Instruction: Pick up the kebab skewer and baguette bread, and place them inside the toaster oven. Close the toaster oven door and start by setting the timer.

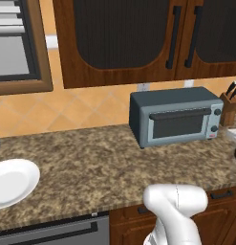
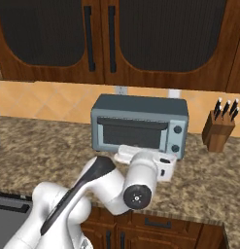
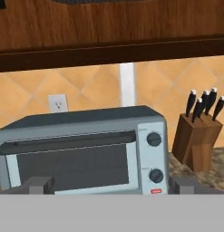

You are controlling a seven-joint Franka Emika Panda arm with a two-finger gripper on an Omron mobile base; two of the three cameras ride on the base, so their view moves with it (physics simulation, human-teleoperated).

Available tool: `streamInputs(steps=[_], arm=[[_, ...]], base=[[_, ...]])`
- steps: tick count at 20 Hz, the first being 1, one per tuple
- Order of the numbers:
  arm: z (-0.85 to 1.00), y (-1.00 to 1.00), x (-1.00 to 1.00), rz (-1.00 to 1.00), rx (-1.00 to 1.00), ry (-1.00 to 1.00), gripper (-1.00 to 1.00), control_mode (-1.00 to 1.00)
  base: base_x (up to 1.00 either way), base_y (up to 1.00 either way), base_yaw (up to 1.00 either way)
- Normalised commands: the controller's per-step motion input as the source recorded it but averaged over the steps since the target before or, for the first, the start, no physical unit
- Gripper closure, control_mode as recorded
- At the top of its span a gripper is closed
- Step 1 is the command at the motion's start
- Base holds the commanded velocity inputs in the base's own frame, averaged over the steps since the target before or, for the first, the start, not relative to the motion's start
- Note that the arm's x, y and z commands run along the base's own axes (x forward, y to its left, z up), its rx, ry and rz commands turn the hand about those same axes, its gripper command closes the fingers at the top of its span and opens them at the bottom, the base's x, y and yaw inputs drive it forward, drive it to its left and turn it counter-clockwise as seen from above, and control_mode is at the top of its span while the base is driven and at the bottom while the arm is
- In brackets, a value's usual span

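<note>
I see the toaster oven (image 1: pixel 174 116), a boxy blue-grey metal case, sitting on the speckled brown granite counter (image 1: pixel 91 162) against the tan tiled wall, its toaster oven door (image 3: pixel 70 165) shut, dark glass under a dark bar handle. A smooth round white plate (image 1: pixel 12 182) lies well to its left, a wooden knife block (image 2: pixel 218 129) to its right. My gripper (image 3: pixel 111 186) faces the door with its jaws spread wide, holding and touching nothing.
</note>
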Motion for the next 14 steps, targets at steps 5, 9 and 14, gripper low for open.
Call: streamInputs(steps=[5,9,14], arm=[[-0.22,-0.25,0.36,0.01,0.00,0.00,-1.00,-1.00],[-0.21,-0.25,0.54,0.03,0.00,0.00,-1.00,-1.00],[-0.03,-0.44,0.37,0.00,0.00,0.00,-1.00,-1.00]], base=[[0.00,0.00,0.00],[0.00,0.00,0.00],[0.00,0.00,0.00]])
